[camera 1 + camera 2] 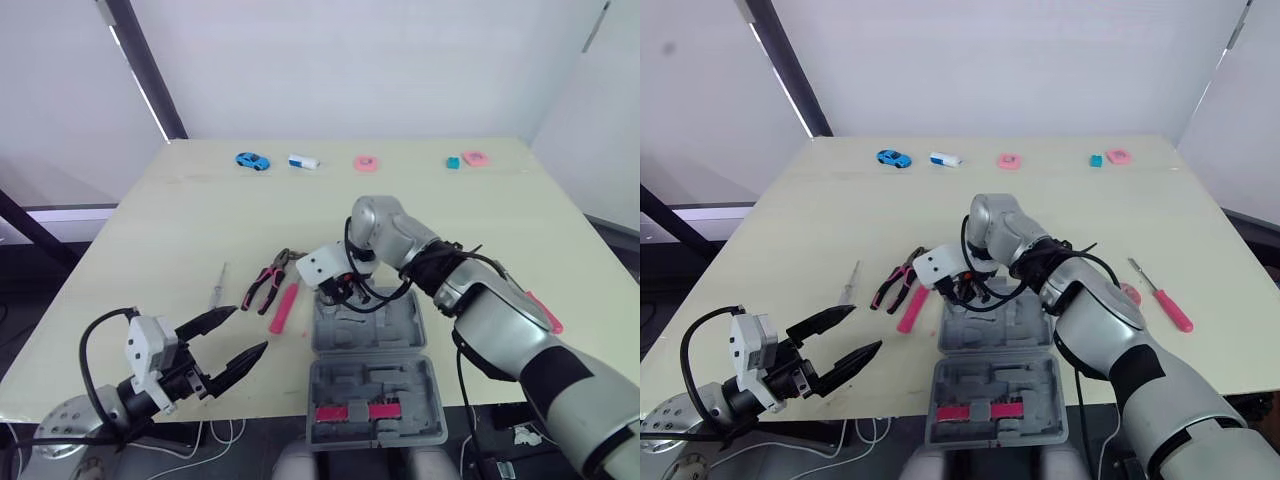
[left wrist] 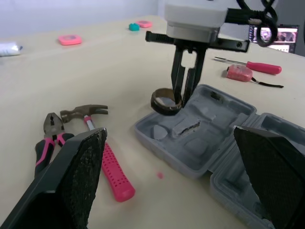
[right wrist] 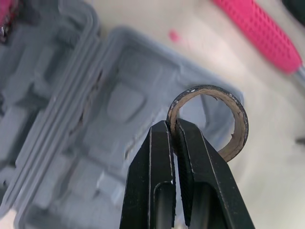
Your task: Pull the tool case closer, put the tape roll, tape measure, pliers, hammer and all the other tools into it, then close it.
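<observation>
Currently the counter [image 1: 200, 220] is carrying the grey tool case [image 1: 395, 335], which is lying open at the near edge with its moulded recesses facing up and a pink piece [image 1: 360, 411] sitting in the near half. Hammer [image 1: 284, 305] and pliers [image 1: 265, 285] are lying side by side just left of the case. Pink screwdriver [image 1: 1162, 295] and tape measure [image 1: 1129, 292] are lying to its right. Left gripper [image 1: 251, 328] is hovering spread wide near the front-left edge. Right gripper [image 3: 172, 125] is pinching the tape roll [image 3: 237, 124] by its wall over the case's far-left corner. The roll is showing as a thin brown ring with frayed edges.
</observation>
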{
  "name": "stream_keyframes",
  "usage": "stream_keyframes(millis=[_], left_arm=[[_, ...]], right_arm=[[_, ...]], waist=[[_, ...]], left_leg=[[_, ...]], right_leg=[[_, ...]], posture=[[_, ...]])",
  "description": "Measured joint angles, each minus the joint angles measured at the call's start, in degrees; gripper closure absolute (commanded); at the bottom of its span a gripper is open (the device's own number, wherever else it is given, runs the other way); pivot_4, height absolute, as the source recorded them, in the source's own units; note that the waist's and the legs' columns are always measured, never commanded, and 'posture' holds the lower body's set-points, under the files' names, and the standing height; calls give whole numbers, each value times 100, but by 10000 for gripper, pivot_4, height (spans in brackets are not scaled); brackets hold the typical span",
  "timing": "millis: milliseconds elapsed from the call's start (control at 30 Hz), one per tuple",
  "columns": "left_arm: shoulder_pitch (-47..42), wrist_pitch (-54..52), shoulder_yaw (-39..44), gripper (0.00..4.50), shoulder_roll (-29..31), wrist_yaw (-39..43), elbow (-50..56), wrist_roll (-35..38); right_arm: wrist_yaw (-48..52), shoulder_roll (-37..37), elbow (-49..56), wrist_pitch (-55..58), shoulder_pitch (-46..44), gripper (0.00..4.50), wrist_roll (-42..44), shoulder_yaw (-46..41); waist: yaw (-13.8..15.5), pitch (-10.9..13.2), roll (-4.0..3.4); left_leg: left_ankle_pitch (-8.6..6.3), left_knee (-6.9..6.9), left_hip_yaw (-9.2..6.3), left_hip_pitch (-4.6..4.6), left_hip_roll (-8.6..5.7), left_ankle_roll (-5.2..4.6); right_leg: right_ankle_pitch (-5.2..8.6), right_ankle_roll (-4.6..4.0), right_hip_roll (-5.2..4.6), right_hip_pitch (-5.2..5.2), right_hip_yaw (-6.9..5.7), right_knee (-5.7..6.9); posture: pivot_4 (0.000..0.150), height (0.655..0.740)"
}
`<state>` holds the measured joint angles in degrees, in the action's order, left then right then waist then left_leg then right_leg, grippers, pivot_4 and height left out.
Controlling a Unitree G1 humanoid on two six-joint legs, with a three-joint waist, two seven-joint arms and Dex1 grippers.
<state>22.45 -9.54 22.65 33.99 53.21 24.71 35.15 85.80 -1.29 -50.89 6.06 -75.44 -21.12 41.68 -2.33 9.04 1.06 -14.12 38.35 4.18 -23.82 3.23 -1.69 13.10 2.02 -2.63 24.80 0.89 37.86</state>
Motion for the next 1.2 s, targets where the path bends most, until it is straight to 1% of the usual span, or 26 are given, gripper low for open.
stream_keyframes(millis=[300,467,833,1200], left_arm=[[40,7,2,0,-59,-134,123,-1],[73,24,2,0,-86,-216,123,-10],[100,122,8,0,-86,-220,118,-17],[118,160,-12,0,-86,-204,89,-117]], right_arm=[[-691,302,-848,-486,2,44885,-296,4],[-839,415,-1101,-611,2,44885,-323,-13],[-1156,476,-1412,-871,2,44885,-381,-55],[-1129,482,-1421,-891,2,44885,-466,-167]], waist=[[-13,1,1],[-18,2,1],[-18,2,0],[-17,2,0]], left_leg=[[0,-1,0,0,-1,0],[0,-2,-2,0,0,0],[0,-2,-6,0,0,0],[0,-3,-7,0,0,0]], right_leg=[[0,-1,1,2,-2,1],[0,-1,1,2,-1,1],[0,-1,0,2,-1,1],[0,-1,0,2,-1,0]], posture=[[1500,7395],[1500,7395],[1500,7395],[1500,7395]])
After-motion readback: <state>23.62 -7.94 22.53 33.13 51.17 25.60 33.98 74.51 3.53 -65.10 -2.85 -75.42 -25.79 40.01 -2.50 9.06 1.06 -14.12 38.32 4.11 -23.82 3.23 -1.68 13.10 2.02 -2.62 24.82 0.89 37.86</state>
